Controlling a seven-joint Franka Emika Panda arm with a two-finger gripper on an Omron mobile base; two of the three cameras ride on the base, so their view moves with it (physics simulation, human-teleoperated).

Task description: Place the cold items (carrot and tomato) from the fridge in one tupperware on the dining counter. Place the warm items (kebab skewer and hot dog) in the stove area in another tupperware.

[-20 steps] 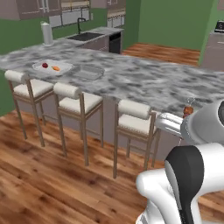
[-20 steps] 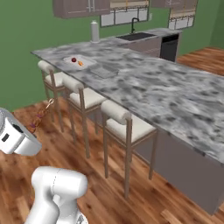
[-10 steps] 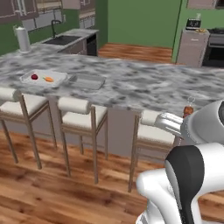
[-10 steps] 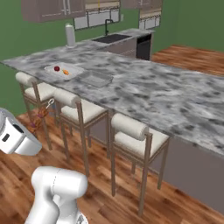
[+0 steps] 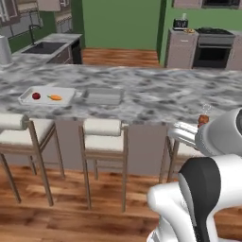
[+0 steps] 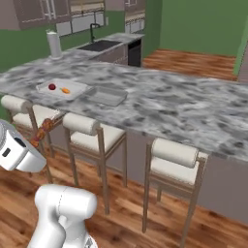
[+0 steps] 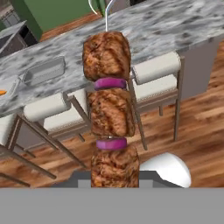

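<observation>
My gripper (image 5: 197, 128) is shut on the kebab skewer (image 7: 109, 109), with browned meat chunks and purple onion rings, held off the near side of the dining counter (image 5: 156, 97). The skewer (image 6: 44, 129) hangs in front of the stools. On the counter a white tupperware (image 5: 66, 93) holds the red tomato (image 5: 36, 96) and the orange carrot (image 5: 55, 98). A second, clear tupperware (image 5: 102, 96) lies just right of it with nothing in it. The hot dog is out of view.
Three cushioned stools (image 5: 100, 134) line the counter's near side. A sink (image 5: 46, 47) and paper towel roll (image 6: 54, 44) stand on the far counter, and a stove (image 5: 215, 45) at the back right. The floor is wood.
The base has driven and turned, so the counter and stools have slid across both base views and come closer. The skewer has stayed in my shut gripper.
</observation>
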